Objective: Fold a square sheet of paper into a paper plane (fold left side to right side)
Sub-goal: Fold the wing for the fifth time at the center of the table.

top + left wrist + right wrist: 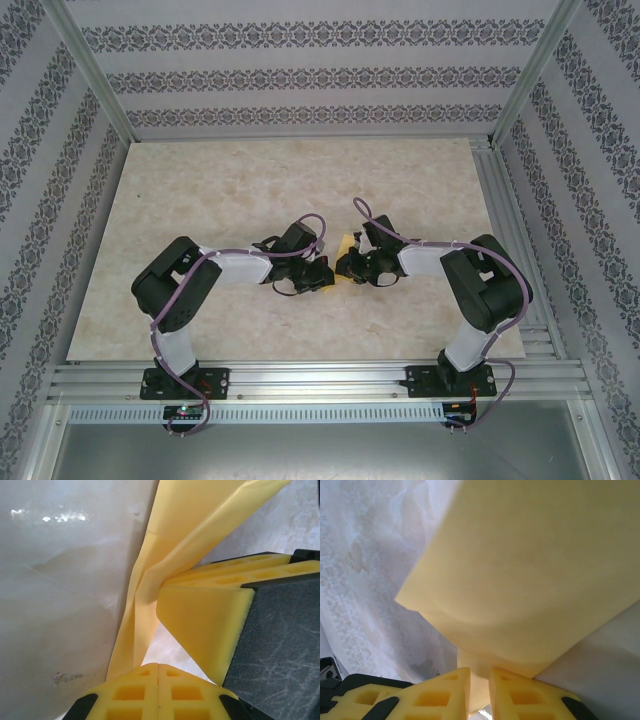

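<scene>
The pale-yellow sheet of paper [346,243] is folded and creased, and it is held up off the table between the two grippers at the table's centre. My right gripper [350,266] is partly open around it. In the right wrist view a fold of the paper [530,570] runs down into the narrow gap between the right gripper [480,687] fingers. My left gripper [322,272] is shut, its fingertips pressed together [159,672]. In the left wrist view the paper [200,520] passes just left of them, and I cannot see paper between them. A right finger [205,620] touches the paper just above.
The marble-patterned tabletop [250,190] stretches to the back and to both sides. Patterned walls [300,80] and aluminium posts enclose it. A metal rail [320,380] carrying both arm bases runs along the near edge.
</scene>
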